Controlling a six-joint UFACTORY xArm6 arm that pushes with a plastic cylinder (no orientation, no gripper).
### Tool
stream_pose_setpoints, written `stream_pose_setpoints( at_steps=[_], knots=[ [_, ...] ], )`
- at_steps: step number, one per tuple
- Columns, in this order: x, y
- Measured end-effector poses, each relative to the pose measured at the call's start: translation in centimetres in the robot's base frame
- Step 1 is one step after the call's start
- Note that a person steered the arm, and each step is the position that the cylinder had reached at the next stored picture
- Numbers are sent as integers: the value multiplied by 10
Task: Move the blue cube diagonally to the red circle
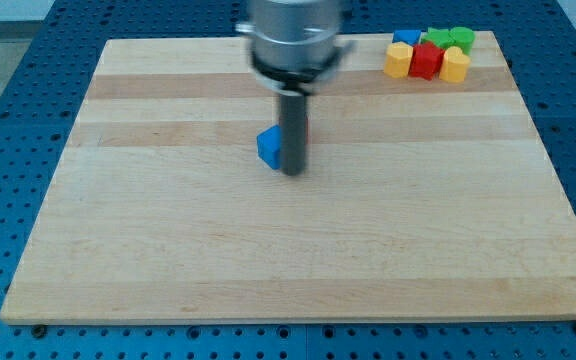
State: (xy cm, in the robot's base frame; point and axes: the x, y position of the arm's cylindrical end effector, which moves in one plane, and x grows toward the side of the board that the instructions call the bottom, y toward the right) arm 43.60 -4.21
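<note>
The blue cube (268, 147) lies on the wooden board (168, 250) a little above the board's middle. My tip (293, 173) rests on the board right beside the cube, at its lower right, and the rod covers the cube's right side. A sliver of red (306, 125) shows behind the rod's right edge; it appears to be the red circle, mostly hidden.
A cluster of blocks sits at the board's top right corner: a blue block (405, 38), two green blocks (450, 39), a yellow block (398, 61), a red block (426, 61) and a second yellow block (455, 65).
</note>
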Motion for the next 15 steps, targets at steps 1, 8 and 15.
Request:
stream_pose_setpoints(
  at_steps=[1,8,15],
  knots=[
    [-24,-50],
    [-61,-21],
    [-81,-175]
  ],
)
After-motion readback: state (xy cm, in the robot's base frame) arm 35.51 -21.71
